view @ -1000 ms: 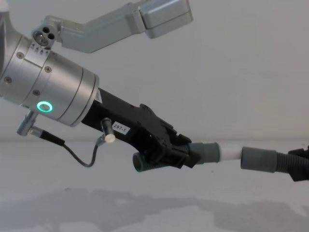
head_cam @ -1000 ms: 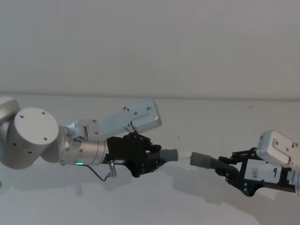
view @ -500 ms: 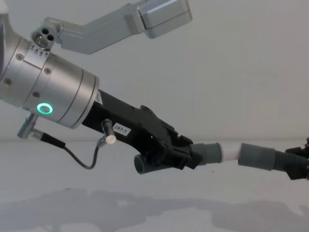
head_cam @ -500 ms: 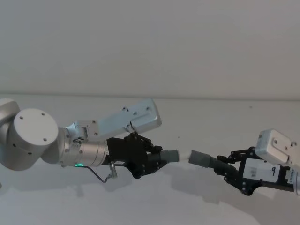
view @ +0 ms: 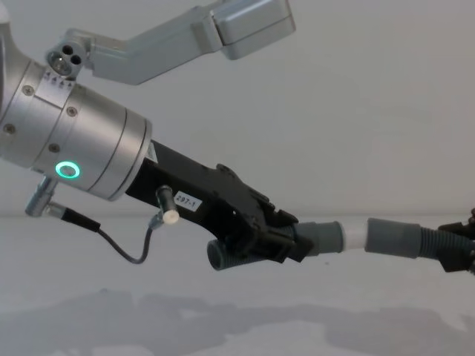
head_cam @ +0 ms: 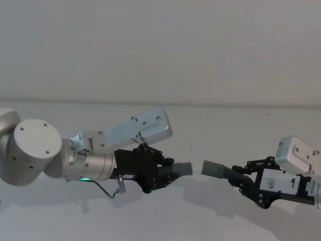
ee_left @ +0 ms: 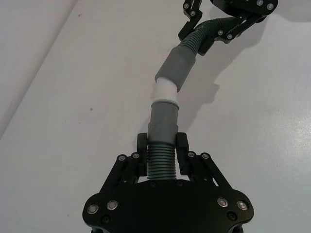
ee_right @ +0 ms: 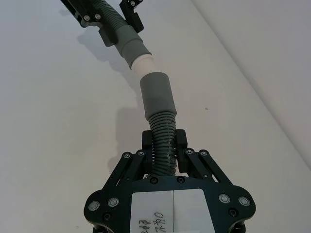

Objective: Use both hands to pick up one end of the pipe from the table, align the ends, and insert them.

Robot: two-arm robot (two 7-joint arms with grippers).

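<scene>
Since a second ago the two collars have closed a little of their gap. Left pincer [head_cam: 168,173] pinches one pipe piece [head_cam: 183,168], right pincer [head_cam: 239,178] the other [head_cam: 213,169], both above the table [head_cam: 210,130]; the white tip [view: 355,234] meets the right collar's rim.

head high, chest low, wrists close
</scene>
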